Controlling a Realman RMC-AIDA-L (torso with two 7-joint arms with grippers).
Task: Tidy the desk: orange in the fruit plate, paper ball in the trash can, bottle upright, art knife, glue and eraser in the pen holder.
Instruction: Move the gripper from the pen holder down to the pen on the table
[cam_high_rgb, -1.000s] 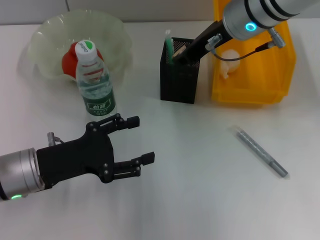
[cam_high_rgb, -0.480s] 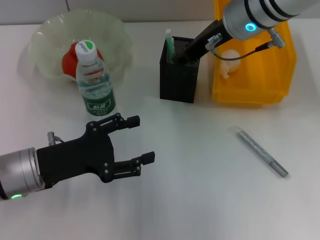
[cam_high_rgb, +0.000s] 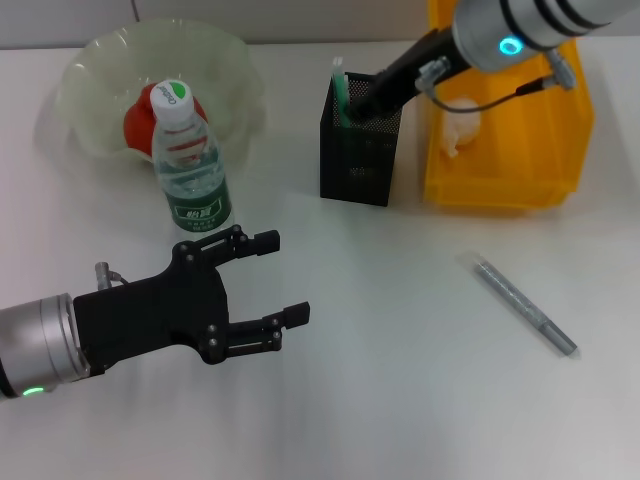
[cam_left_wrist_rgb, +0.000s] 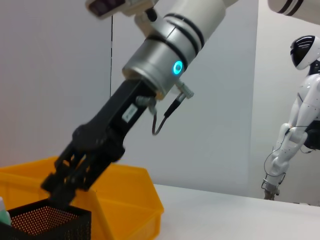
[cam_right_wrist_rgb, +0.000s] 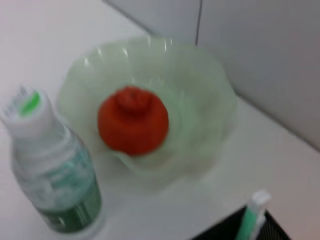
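The square black metal mesh pen holder (cam_high_rgb: 359, 140) stands in the upper middle of the head view, with a green-and-white stick (cam_high_rgb: 340, 92) rising from its left corner. The right gripper (cam_high_rgb: 362, 104) sits at the holder's open top, its black fingers at the rim; whether they are spread or pinched cannot be told. Just to the right stands the bright yellow rectangular plastic trash can (cam_high_rgb: 505, 178), and the small lumpy white paper ball (cam_high_rgb: 460, 128) lies inside it, partly hidden by the right arm.

In the upper left, the red-orange orange (cam_high_rgb: 143, 120) rests in the pale green translucent fruit plate (cam_high_rgb: 100, 70) with its wavy rim. The clear plastic water bottle (cam_high_rgb: 189, 160) with a green label stands upright just in front of the plate, overlapping the orange in this view.

A slim grey pen-shaped tool (cam_high_rgb: 524, 303) lies alone on the white desk (cam_high_rgb: 400, 400) at lower right, well apart from the holder.

The left gripper (cam_high_rgb: 287, 279) hovers at lower left, below the bottle, fingers spread and holding nothing.
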